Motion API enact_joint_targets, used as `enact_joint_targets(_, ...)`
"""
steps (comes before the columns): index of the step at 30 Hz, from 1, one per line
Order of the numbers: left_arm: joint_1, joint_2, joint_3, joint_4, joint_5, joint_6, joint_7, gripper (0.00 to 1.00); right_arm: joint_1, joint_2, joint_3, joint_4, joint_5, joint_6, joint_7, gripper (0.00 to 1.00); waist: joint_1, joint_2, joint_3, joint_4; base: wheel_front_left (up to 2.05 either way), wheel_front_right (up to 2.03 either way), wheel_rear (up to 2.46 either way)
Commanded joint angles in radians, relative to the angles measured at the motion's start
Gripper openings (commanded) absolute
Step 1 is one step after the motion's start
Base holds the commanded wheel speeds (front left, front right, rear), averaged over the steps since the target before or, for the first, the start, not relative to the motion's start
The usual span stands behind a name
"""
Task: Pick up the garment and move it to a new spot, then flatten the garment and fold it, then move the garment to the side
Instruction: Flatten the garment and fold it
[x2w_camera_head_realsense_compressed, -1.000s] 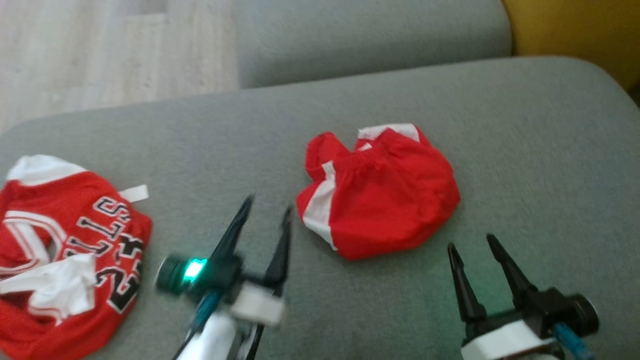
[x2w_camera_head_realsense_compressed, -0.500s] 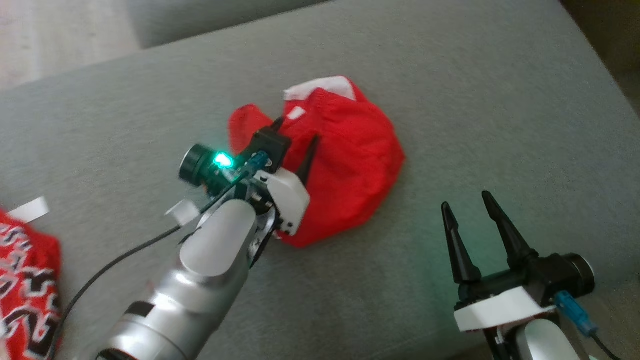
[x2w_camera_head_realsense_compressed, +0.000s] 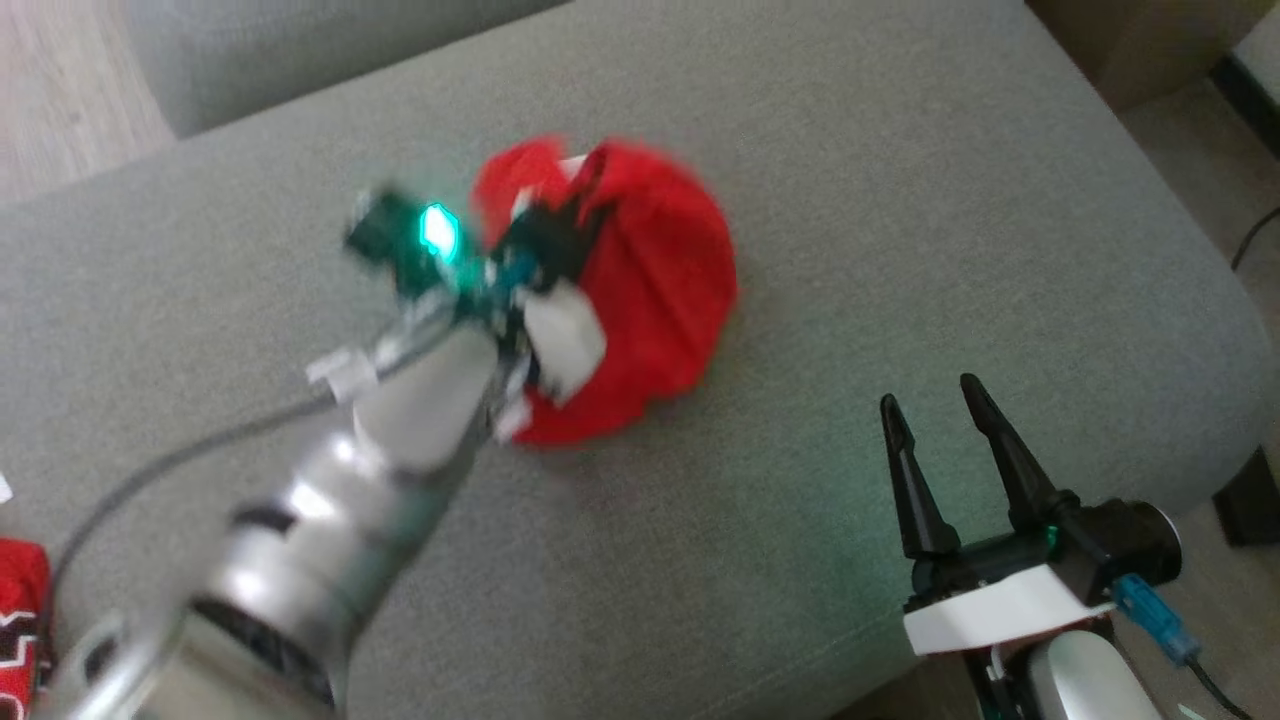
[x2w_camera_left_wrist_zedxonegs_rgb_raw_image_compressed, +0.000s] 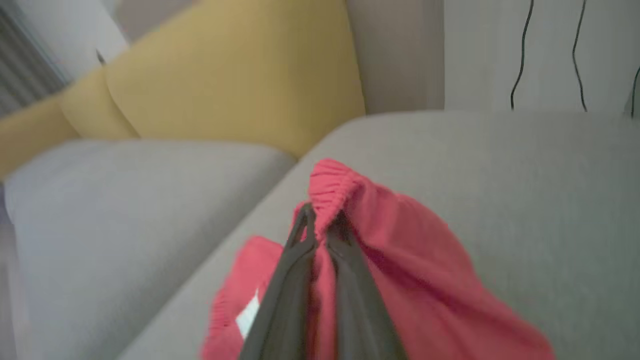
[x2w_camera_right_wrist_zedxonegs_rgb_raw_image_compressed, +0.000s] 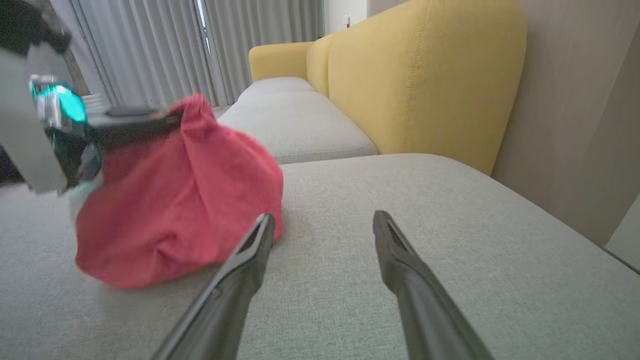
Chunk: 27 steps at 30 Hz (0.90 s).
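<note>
The garment (x2w_camera_head_realsense_compressed: 650, 280) is a crumpled pair of red shorts on the grey sofa cushion (x2w_camera_head_realsense_compressed: 900, 200). My left gripper (x2w_camera_head_realsense_compressed: 580, 200) is shut on the garment's gathered waistband, which bunches up above the fingertips (x2w_camera_left_wrist_zedxonegs_rgb_raw_image_compressed: 307, 220) in the left wrist view, where the garment (x2w_camera_left_wrist_zedxonegs_rgb_raw_image_compressed: 400, 260) hangs down to the right. In the right wrist view the garment (x2w_camera_right_wrist_zedxonegs_rgb_raw_image_compressed: 180, 200) is drawn up into a peak by the left gripper (x2w_camera_right_wrist_zedxonegs_rgb_raw_image_compressed: 165, 122). My right gripper (x2w_camera_head_realsense_compressed: 935, 400) stands open at the lower right, apart from the cloth, its open fingers (x2w_camera_right_wrist_zedxonegs_rgb_raw_image_compressed: 250, 250) just right of the red heap.
A red jersey (x2w_camera_head_realsense_compressed: 20, 620) with black lettering shows at the far left edge. A second grey cushion (x2w_camera_right_wrist_zedxonegs_rgb_raw_image_compressed: 295, 120) and the yellow sofa back (x2w_camera_right_wrist_zedxonegs_rgb_raw_image_compressed: 415, 75) lie beyond. The cushion's right edge (x2w_camera_head_realsense_compressed: 1220, 330) drops off beside my right gripper.
My left gripper has reached onto the shorts, shut on the waistband and started pulling the cloth up. The head camera has swung right. The right gripper stayed open and moved a little.
</note>
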Motion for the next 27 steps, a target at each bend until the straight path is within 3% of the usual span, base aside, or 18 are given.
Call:
enact_joint_targets(1, -0.102, 0.009, 0.019, -0.035, 0.014, -0.004, -0.032, 0.00, -0.018, -0.005, 0.021, -0.030, 0.006, 0.007, -0.004, 1.00, 0.0000, 0.0000, -0.020, 0.000, 0.00, 0.00, 0.00)
enact_joint_targets(8, -0.291, 0.015, -0.013, -0.172, 0.069, -0.048, -0.107, 0.00, -0.003, -0.005, -0.014, -0.035, -0.006, 0.007, -0.004, 1.00, 0.0000, 0.0000, -0.067, 0.046, 0.00, 0.00, 0.00)
enact_joint_targets(11, -0.202, 0.062, -0.019, -0.382, 0.076, -0.057, -0.108, 0.00, 0.011, -0.005, -0.035, -0.042, -0.013, 0.007, -0.004, 1.00, 0.0000, 0.0000, -0.071, 0.104, 0.00, 0.00, 0.00)
enact_joint_targets(16, 0.086, 0.156, -0.082, -0.571, 0.159, 0.009, -0.108, 0.00, 0.014, -0.005, -0.046, -0.049, -0.022, 0.007, -0.004, 1.00, 0.0000, 0.0000, -0.057, 0.180, 0.00, 0.00, 0.00)
enact_joint_targets(20, 0.284, 0.216, -0.162, -0.570, 0.223, 0.059, -0.108, 0.00, 0.002, -0.005, -0.046, -0.050, -0.032, 0.007, -0.004, 1.00, 0.0000, 0.0000, -0.040, 0.218, 0.00, 0.00, 0.00)
enact_joint_targets(23, 0.376, 0.232, -0.169, -0.532, 0.219, 0.097, -0.108, 0.00, 0.000, -0.005, -0.054, -0.051, -0.039, 0.007, -0.004, 1.00, 0.0000, 0.0000, -0.037, 0.238, 0.00, 0.00, 0.00)
enact_joint_targets(24, 0.404, 0.232, -0.156, -0.517, 0.199, 0.106, -0.108, 0.07, 0.002, -0.005, -0.059, -0.052, -0.041, 0.007, -0.004, 1.00, 0.0000, 0.0000, -0.039, 0.245, 0.00, 0.00, 0.00)
enact_joint_targets(25, 0.426, 0.231, -0.147, -0.493, 0.183, 0.111, -0.108, 1.00, 0.006, -0.005, -0.065, -0.052, -0.042, 0.007, -0.004, 1.00, 0.0000, 0.0000, -0.042, 0.253, 0.00, 0.00, 0.00)
enact_joint_targets(27, 0.460, 0.222, -0.125, -0.473, 0.146, 0.109, -0.108, 1.00, 0.013, -0.005, -0.071, -0.049, -0.045, 0.007, -0.004, 1.00, 0.0000, 0.0000, -0.049, 0.264, 0.00, 0.00, 0.00)
